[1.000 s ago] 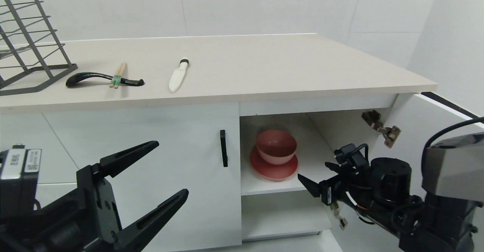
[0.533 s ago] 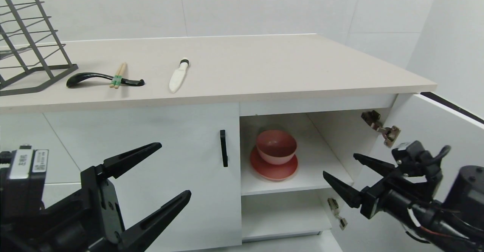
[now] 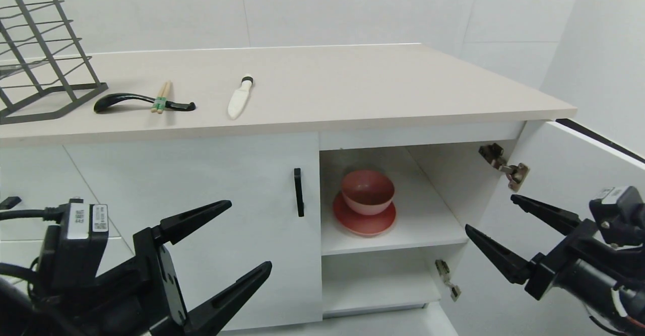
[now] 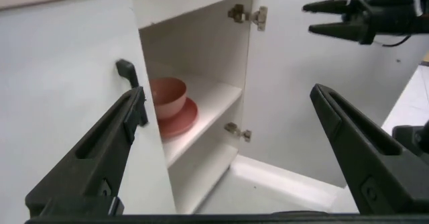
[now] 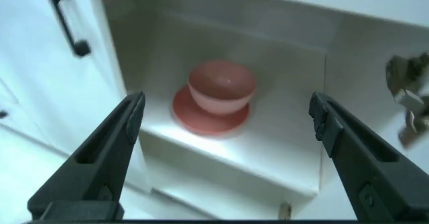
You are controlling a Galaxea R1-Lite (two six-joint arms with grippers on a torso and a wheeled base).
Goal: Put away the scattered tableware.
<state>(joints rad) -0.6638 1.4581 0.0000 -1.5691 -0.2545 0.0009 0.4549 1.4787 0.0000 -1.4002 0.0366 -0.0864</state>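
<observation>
Head: right gripper (image 3: 490,214) has backed out of the cupboard (image 3: 433,232) to 4 o'clock, fingers wide and empty, likely clearing the shelved bowl (image 3: 368,191) and plate (image 3: 364,223). Spoon (image 3: 121,102), chopsticks (image 3: 161,98) and knife (image 3: 239,99) lie loose at 10 o'clock. Left wrist: left gripper (image 4: 226,93) wide, empty. Right wrist: bowl dead ahead.

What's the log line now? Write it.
bowl on plate, shelf | spoon, chopsticks, knife on counter | left gripper open | right gripper open

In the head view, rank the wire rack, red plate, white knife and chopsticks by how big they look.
1. wire rack, cut off at the edge
2. red plate
3. white knife
4. chopsticks
Knife over chopsticks is a narrow call.
</observation>
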